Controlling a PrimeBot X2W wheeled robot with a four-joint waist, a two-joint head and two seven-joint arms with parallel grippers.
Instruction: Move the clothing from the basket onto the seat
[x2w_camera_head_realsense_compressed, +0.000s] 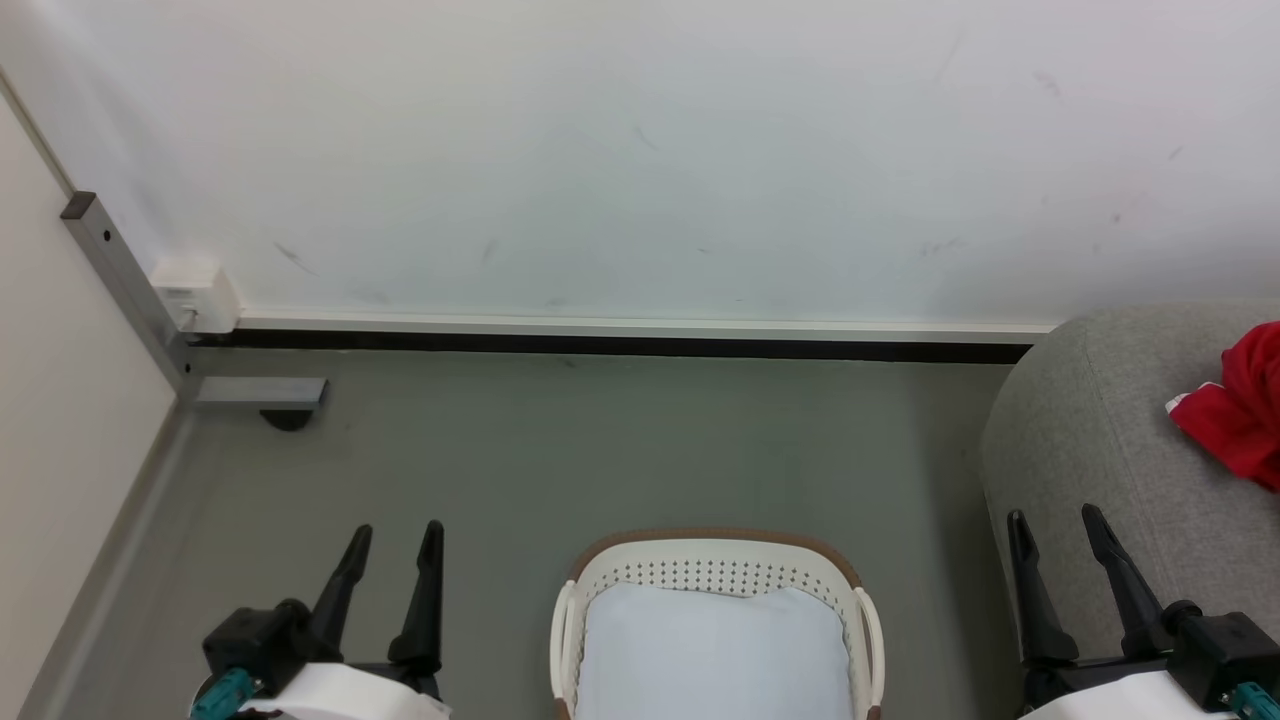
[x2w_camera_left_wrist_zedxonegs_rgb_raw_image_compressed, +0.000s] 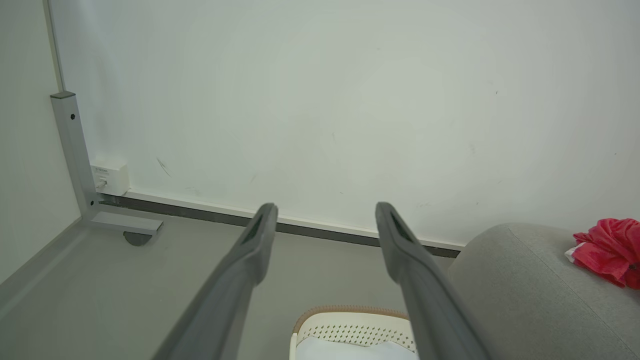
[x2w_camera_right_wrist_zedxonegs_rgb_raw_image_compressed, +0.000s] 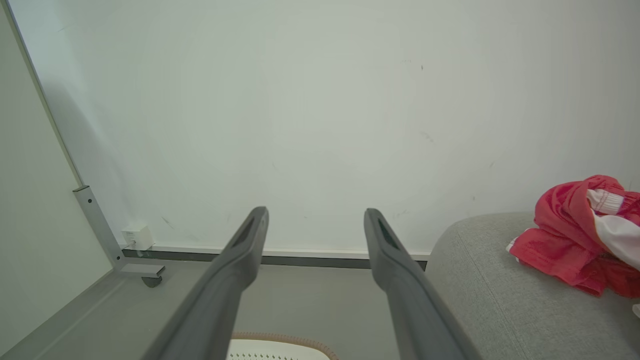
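One grey seat (x2w_camera_head_realsense_compressed: 1100, 450) at right. One basket (x2w_camera_head_realsense_compressed: 715, 540) on the floor (x2w_camera_head_realsense_compressed: 600, 450) beside it. One heap of red clothing (x2w_camera_head_realsense_compressed: 1245, 415) lies on the seat. Left gripper (x2w_camera_head_realsense_compressed: 397, 530) and right gripper (x2w_camera_head_realsense_compressed: 1052, 515) flank the basket, pointing forward, jaws spread, empty.

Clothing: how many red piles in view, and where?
1. The clothing lies bunched on the seat, cut off by the head view's right edge. The visible part of the basket holds none. The bunch may hide several garments.
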